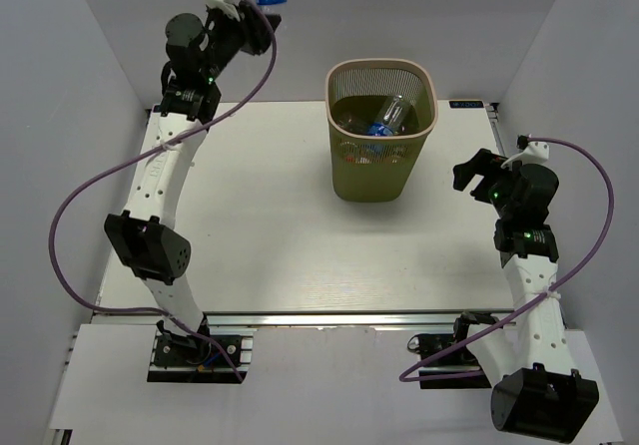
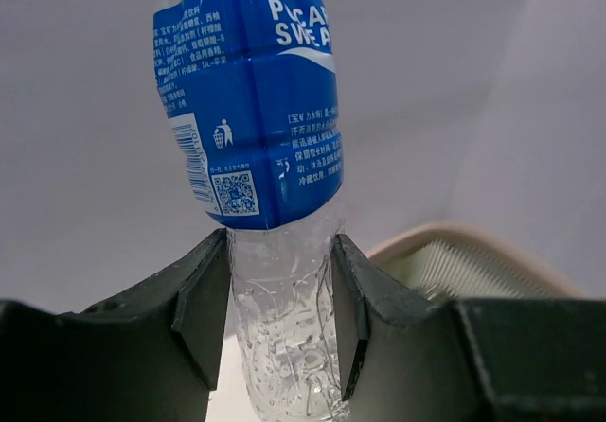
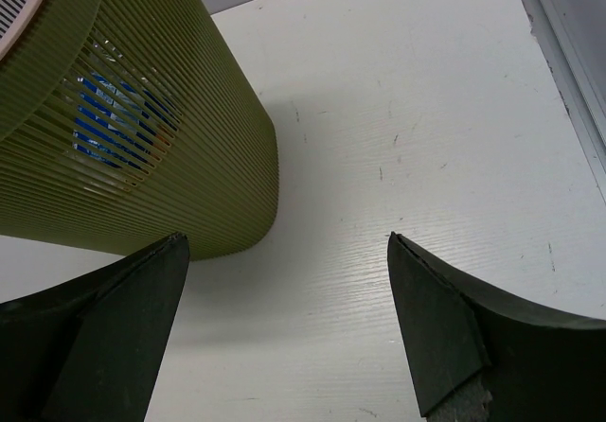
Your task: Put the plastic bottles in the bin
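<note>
Blue-labelled clear bottle point(image 2: 248, 110) is clamped in the left gripper point(image 2: 277, 256), held high at the far left, well apart from the bin point(image 1: 383, 171). Right gripper point(image 3: 286, 242) hangs spread wide and empty beside the bin, which holds other bottles point(image 1: 387, 118).

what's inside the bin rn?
In the bin, one clear bottle with a blue label lies tilted on top. Orange shapes show through the mesh lower down, probably stubby bottles. Anything under those, and the count, is hidden by the walls and shadow.
</note>
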Tool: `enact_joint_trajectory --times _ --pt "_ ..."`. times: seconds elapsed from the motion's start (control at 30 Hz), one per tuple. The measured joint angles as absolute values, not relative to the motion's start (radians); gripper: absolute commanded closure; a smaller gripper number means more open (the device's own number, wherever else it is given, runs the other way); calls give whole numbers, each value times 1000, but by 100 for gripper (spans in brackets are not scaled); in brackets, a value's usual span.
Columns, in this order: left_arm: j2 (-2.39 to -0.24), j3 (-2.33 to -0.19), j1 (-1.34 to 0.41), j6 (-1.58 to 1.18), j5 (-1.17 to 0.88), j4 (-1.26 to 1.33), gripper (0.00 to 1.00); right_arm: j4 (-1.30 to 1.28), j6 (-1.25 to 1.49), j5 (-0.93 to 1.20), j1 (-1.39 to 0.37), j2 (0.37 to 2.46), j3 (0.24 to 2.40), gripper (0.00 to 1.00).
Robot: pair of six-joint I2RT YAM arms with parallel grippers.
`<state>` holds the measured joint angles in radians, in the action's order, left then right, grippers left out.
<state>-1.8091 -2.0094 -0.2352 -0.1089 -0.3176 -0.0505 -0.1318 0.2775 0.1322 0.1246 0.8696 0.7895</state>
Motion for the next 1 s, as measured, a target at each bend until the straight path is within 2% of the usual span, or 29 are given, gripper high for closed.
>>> enact_joint_trajectory --times 0.2,0.33,0.4,0.53,0.57,0.63,0.67,1.0 --pt "-1877 -2148 -305 -258 -459 96 88 -132 278 134 125 869 789 11" --pt "-1938 -2157 -424 -220 -493 65 85 -132 277 134 125 869 789 11" --pt "-1966 -2156 -478 -188 -500 28 80 -132 277 134 125 869 789 11" --pt "-1987 -2139 -527 -151 -519 -28 35 -132 277 134 125 869 789 11" --pt "-1987 -2138 -525 -145 -517 -36 12 -132 277 134 125 869 789 11" --pt "-1987 -2140 -516 -130 -505 -44 8 -132 276 134 125 869 789 11" --pt "-1987 -2143 -511 -129 -503 -46 2 -132 276 134 125 869 789 11" --pt "-1976 -2158 -495 -100 -432 -74 2 -132 277 130 125 863 789 11"
